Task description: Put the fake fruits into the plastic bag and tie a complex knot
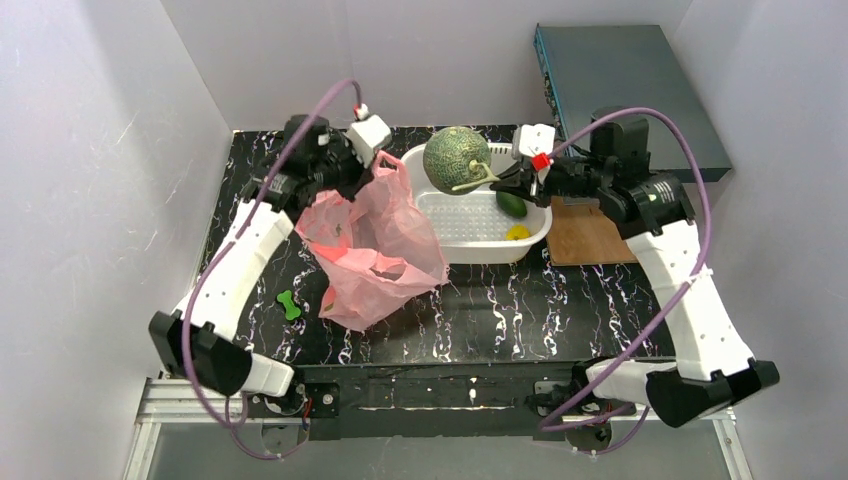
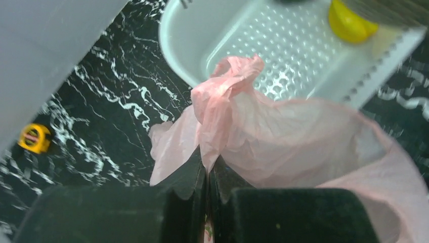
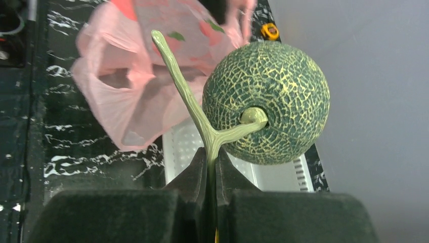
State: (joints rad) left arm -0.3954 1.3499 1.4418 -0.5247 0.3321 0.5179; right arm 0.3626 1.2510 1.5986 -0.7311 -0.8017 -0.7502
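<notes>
The right end effector (image 3: pixel 212 164) pinches the melon (image 3: pixel 273 86) by its stem. The left end effector (image 2: pixel 207 169) pinches the plastic bag (image 2: pixel 303 136); its mouth maybe needs opening first.

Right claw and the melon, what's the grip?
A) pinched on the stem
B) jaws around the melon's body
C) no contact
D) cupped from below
A: in the right wrist view the right claw is shut on the pale green stem, and the melon itself sits clear of the fingers.
</notes>
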